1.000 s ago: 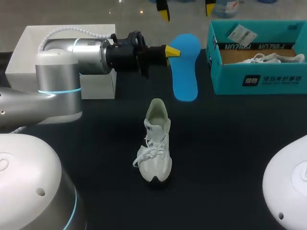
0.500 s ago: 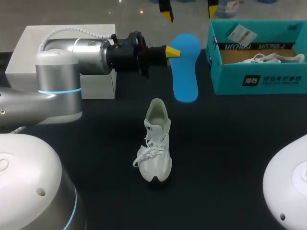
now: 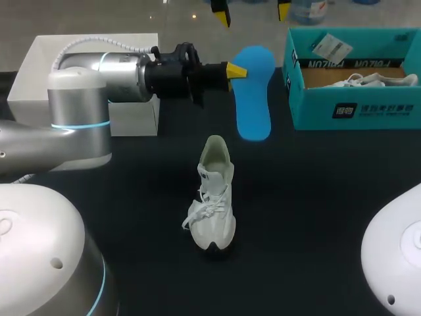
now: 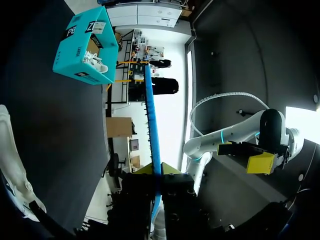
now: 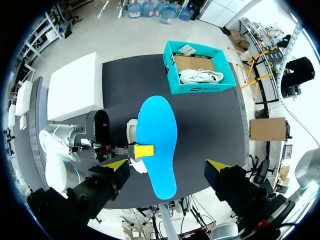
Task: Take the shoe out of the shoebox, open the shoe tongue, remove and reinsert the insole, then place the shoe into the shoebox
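The shoe (image 3: 214, 194) sits on the bench (image 3: 316, 217), tongue seemingly opened, its blue insole (image 3: 254, 92) removed and pinched by the left end effector (image 4: 156, 172), with the right end effector (image 5: 166, 166) spread; reinserting it and returning the shoe to the shoebox (image 3: 355, 108) remain.

1. A flat, matte black surface (image 3: 316, 197) fills most of the head view, from its near edge to its far edge.
2. A plain white rectangular box (image 3: 46, 59) stands at the surface's far left corner, its top lit brighter than its near side.
3. In the right wrist view the surface is a dark grey rectangle under even light, with the white box at one corner.
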You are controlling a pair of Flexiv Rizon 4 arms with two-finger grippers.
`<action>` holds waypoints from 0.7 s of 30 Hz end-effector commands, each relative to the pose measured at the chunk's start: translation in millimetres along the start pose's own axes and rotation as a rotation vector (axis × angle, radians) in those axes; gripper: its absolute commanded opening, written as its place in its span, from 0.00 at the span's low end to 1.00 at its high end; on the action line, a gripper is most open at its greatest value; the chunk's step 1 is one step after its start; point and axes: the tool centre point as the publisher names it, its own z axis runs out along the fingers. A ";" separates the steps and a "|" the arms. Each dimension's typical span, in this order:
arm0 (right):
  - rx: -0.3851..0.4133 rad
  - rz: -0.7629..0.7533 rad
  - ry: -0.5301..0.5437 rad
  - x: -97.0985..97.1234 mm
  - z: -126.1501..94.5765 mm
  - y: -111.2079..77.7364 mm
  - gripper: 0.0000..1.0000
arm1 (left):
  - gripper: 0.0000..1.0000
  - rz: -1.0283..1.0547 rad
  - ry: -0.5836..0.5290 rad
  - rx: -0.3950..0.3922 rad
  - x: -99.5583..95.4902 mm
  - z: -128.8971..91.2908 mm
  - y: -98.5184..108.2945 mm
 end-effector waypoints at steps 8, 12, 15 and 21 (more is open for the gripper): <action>-0.030 -0.003 0.091 -13.5 3.2 -4.3 1.00 | 0.00 0.003 0.001 0.005 2.0 -2.9 5.0; -0.030 -0.003 0.091 -13.5 3.2 -4.3 1.00 | 0.00 0.002 -0.001 0.001 1.5 -2.8 6.0; -0.030 -0.003 0.091 -13.5 3.2 -4.3 1.00 | 0.00 0.002 0.001 -0.003 1.4 -3.1 6.9; -0.103 -0.036 0.284 -19.3 12.4 -8.4 1.00 | 0.00 0.007 0.002 -0.002 1.1 -2.7 6.9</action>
